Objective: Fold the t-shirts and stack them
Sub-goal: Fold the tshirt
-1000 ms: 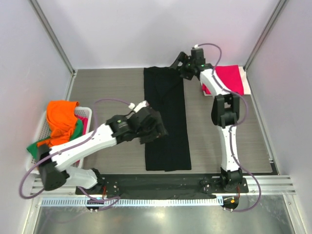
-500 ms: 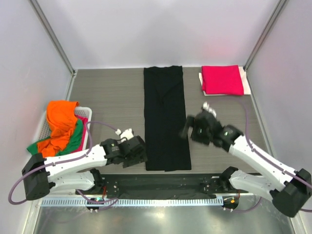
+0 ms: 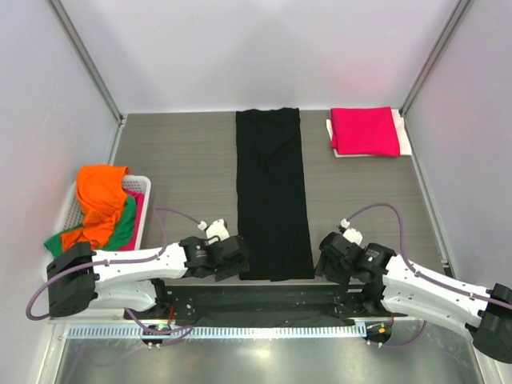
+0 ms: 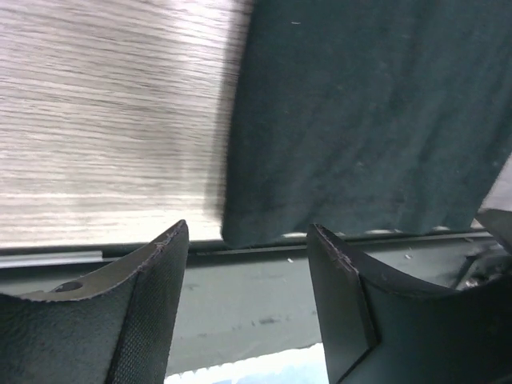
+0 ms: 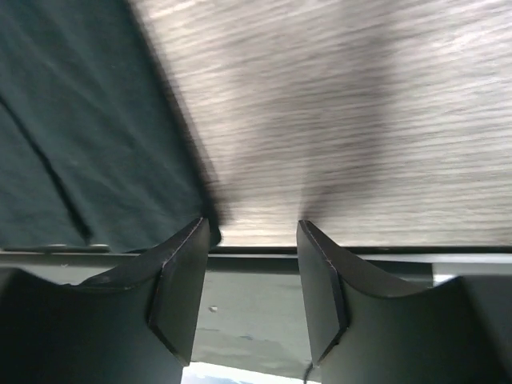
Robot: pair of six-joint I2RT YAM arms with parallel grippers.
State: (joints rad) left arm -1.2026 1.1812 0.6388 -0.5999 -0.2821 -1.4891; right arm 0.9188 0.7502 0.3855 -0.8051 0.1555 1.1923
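The black t-shirt (image 3: 272, 192) lies folded into a long narrow strip down the middle of the table. Its near left corner shows in the left wrist view (image 4: 352, 120), its near right corner in the right wrist view (image 5: 80, 128). My left gripper (image 3: 234, 260) is open and empty, low beside the strip's near left corner. My right gripper (image 3: 326, 260) is open and empty, low beside the near right corner. The crimson-pink shirt (image 3: 365, 130) lies folded at the back right. Orange (image 3: 100, 196), green (image 3: 120, 224) and pink shirts are heaped in the basket.
A white mesh basket (image 3: 70, 210) stands at the left edge. A white sheet (image 3: 402, 132) lies under the crimson-pink shirt. A black rail (image 3: 264, 300) runs along the table's near edge, just below both grippers. Walls close in the left, back and right sides.
Both arms have swung down toward the near edge. The right gripper came from the strip's far end, the left from its middle left side; both now sit by the near corners. The shirt lies unmoved.
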